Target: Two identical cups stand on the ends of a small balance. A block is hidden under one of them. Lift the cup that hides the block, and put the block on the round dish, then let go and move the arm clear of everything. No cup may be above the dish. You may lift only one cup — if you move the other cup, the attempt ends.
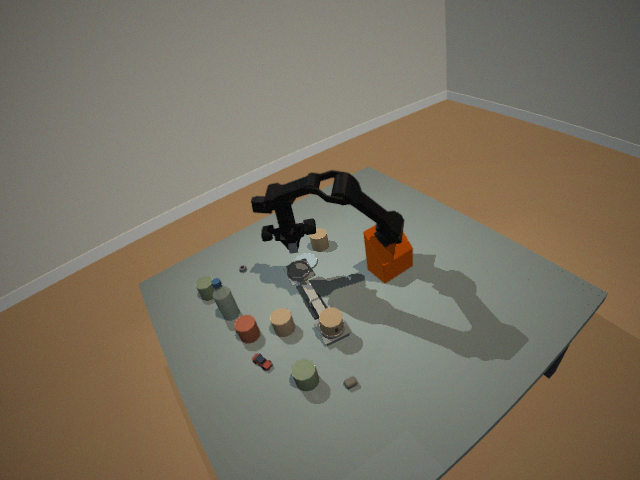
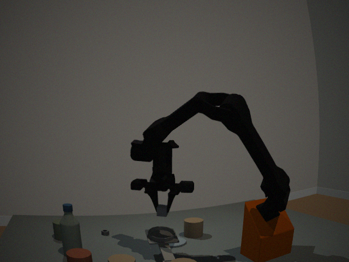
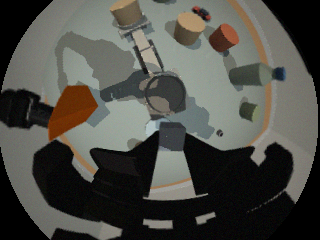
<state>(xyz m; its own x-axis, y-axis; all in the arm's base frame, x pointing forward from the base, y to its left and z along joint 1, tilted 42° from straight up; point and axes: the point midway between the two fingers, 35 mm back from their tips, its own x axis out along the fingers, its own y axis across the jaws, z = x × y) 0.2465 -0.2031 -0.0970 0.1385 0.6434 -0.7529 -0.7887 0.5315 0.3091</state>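
My gripper (image 1: 293, 246) (image 2: 162, 209) (image 3: 170, 133) is shut on a small grey block (image 1: 293, 249) (image 2: 162, 211) (image 3: 171, 135) and holds it in the air above the balance's far end. The balance (image 1: 311, 294) (image 3: 145, 49) has an empty ringed pan at that end. A tan cup (image 1: 331, 320) (image 3: 126, 12) stands on its other pan. The pale round dish (image 1: 310, 257) (image 2: 182, 241) (image 3: 152, 127) lies right beside the empty pan, partly hidden by it. Another tan cup (image 1: 319, 241) (image 2: 193, 228) stands upright on the table just beyond the dish, mostly hidden in the wrist view.
A tan cylinder (image 1: 282, 323), a red cylinder (image 1: 248, 330), a bottle (image 1: 227, 304) and two green cylinders (image 1: 305, 376) (image 1: 205, 289) stand left and front of the balance. A toy car (image 1: 262, 361), a stone (image 1: 350, 382) and a small nut (image 1: 242, 268) lie about. The arm's orange base (image 1: 387, 263) is right.
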